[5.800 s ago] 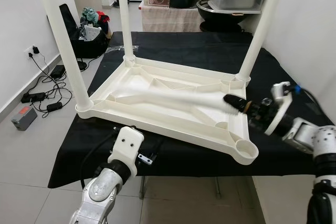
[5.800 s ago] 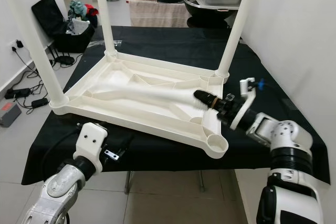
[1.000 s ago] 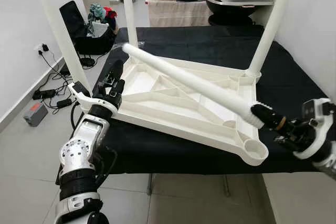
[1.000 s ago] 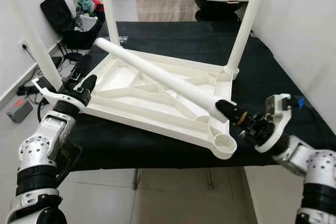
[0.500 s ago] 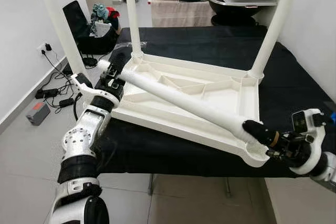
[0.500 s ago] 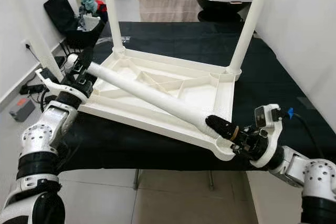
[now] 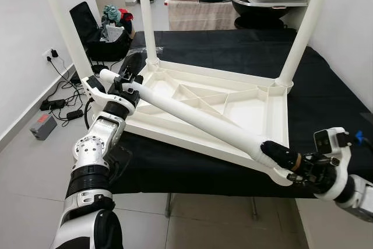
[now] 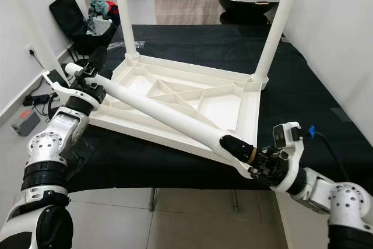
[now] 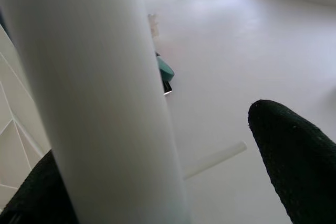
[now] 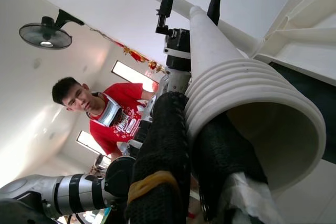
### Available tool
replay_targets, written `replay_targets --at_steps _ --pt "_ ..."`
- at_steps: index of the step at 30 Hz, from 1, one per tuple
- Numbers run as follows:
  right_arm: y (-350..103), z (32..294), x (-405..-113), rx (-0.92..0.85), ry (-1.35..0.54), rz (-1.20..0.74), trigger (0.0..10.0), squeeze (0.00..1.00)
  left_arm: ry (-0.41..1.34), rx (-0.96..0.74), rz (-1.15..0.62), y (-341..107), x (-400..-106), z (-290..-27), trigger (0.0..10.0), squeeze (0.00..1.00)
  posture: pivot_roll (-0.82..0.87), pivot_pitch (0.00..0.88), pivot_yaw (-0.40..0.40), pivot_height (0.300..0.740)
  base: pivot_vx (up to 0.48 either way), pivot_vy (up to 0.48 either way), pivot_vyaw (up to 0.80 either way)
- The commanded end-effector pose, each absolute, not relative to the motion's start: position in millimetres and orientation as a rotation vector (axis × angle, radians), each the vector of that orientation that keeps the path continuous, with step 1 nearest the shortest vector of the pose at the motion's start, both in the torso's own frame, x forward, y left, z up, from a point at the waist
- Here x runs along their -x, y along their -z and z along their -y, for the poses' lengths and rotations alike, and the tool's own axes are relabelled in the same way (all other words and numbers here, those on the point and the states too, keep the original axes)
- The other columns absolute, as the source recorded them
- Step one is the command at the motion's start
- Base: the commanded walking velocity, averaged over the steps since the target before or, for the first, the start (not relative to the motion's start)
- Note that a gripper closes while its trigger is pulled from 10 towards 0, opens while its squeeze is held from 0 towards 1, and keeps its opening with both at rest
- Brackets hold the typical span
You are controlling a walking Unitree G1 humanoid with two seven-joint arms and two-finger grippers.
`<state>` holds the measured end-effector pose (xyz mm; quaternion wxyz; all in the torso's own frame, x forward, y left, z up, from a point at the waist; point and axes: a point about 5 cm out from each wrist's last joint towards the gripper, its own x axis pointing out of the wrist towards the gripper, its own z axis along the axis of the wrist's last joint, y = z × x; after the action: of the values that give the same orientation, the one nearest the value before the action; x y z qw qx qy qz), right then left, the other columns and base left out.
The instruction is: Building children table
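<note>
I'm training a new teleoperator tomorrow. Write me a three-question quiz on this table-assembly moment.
1. True or false: three legs already stand upright in the upturned tabletop.
2. Which hand holds the ribbed end of the loose leg?
A. left hand
B. right hand
C. neither
3. Fill in: the left hand meets the loose leg near its ____ end.

Key
1. True: three stand in corner sockets, and the near right corner socket has none.
2. B: the right hand grips the ribbed rim, one finger inside the tube and one outside.
3. Plain (far, unribbed) end; the leg lies slanted across the tabletop.
</note>
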<state>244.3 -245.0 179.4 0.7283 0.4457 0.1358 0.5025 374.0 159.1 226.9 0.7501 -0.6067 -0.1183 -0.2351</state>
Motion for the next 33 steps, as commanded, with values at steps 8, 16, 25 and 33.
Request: replay_targets --at_steps 8,16,25,33 --pt "-191 231 -251 -0.998 -1.182 -0.233 0.0 0.00 0.561 1.362 0.220 -220 -374 -135 10.0 0.00 0.04 0.060 0.015 0.740 0.000 0.000 0.00" --pt "-193 224 -251 -0.998 -1.203 -0.233 0.0 0.00 0.578 1.366 0.208 -218 -374 -126 10.0 0.00 0.04 0.066 0.014 0.740 0.000 0.000 0.00" --pt "-197 223 -251 -0.999 -1.213 -0.222 0.0 0.00 0.586 1.370 0.200 -217 -375 -123 10.0 0.00 0.03 0.069 0.017 0.740 0.000 0.000 0.00" --pt "-197 217 -254 -1.007 -1.216 -0.221 0.0 0.00 0.603 1.407 0.192 -215 -373 -111 0.0 0.00 0.03 0.077 0.015 0.740 0.000 0.000 0.00"
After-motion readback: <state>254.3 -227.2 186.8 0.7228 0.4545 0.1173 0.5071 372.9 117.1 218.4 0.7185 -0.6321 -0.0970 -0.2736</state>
